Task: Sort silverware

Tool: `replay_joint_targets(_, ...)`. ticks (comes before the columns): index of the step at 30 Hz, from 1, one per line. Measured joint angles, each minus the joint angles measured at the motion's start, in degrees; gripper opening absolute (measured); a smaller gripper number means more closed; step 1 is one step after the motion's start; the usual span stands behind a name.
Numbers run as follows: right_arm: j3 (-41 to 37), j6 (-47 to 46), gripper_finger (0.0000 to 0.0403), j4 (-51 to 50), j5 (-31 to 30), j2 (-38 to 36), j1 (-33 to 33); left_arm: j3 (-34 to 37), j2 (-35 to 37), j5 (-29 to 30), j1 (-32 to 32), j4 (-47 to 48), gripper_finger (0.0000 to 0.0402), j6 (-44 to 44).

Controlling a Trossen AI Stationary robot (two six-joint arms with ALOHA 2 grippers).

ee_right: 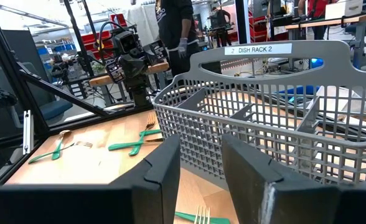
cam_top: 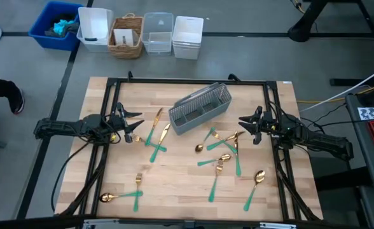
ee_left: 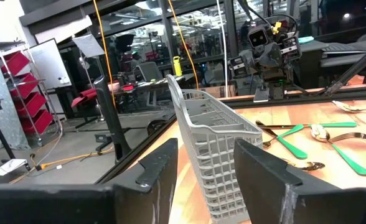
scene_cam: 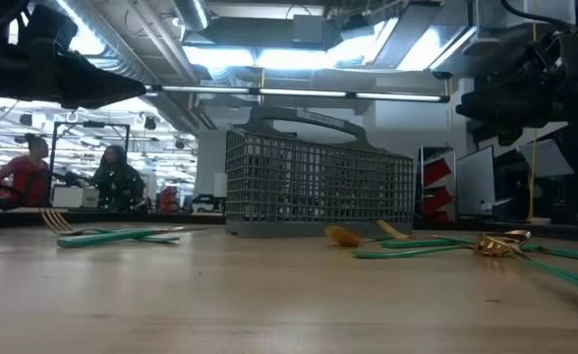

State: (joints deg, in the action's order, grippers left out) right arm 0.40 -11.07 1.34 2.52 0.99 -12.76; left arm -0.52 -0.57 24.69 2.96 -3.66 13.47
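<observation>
Here the grey wire-mesh rectangular caddy (cam_top: 201, 108) sits at the far middle of the light wooden table (cam_top: 174, 191), empty of cutlery as far as can be seen. The gold-headed, teal-handled silverware (cam_top: 222, 156) lies scattered on the wood: one cluster right of the caddy, a few crossed pieces to its left, others at the near edge. The left gripper (cam_top: 135, 124) hovers left of the caddy, jaws apart and holding nothing; the right gripper (cam_top: 245, 124) mirrors it, likewise parted and empty.

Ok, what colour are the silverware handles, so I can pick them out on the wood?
Teal-green, with gold heads; the silverware shows best in the high view.
</observation>
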Motion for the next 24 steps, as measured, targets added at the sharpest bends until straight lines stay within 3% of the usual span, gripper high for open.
replay_joint_targets(24, 0.0, 2.5, 0.012, 1.8, -1.6, 0.0, 0.0, 0.0, 0.0, 0.1, 0.0, 0.0, 0.0148, 3.8)
